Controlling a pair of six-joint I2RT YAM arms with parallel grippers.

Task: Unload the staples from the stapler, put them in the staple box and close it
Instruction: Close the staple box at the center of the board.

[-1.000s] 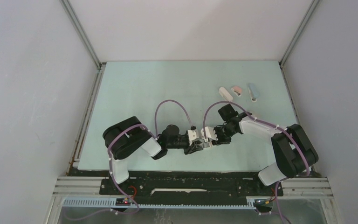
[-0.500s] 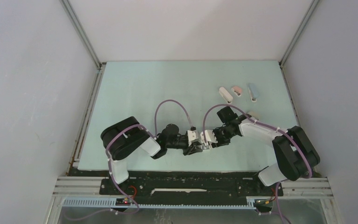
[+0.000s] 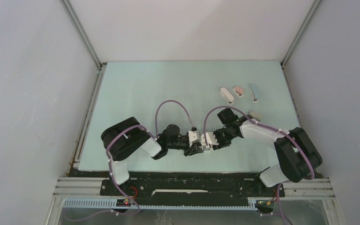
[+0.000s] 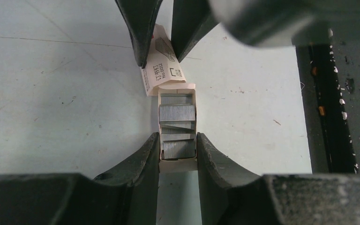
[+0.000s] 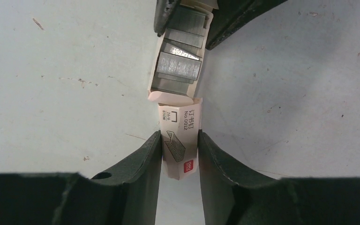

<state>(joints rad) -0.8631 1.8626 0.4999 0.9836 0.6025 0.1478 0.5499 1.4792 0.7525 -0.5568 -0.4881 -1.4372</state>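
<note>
Both grippers meet low over the table near its front edge, each holding one part of a small staple box. My left gripper (image 3: 196, 144) (image 4: 178, 143) is shut on the open inner tray (image 4: 177, 163). Several grey staples (image 4: 177, 114) (image 5: 178, 65) lie stacked in it. My right gripper (image 3: 212, 139) (image 5: 179, 143) is shut on the white printed sleeve (image 5: 180, 150) (image 4: 163, 70), which is slid off the tray's far end. Three mini staplers lie at the back right: white (image 3: 227, 94), pink (image 3: 238, 90) and blue (image 3: 254, 92).
A fourth small pale stapler (image 3: 255, 115) lies just behind my right forearm. The pale green table mat (image 3: 168, 89) ends at a dark rail along the front. Grey walls close in the left, right and back sides.
My right gripper has shifted a little left and nearer, closer to the left gripper. The pale stapler behind the right forearm has come more fully into view. The left arm has barely moved.
</note>
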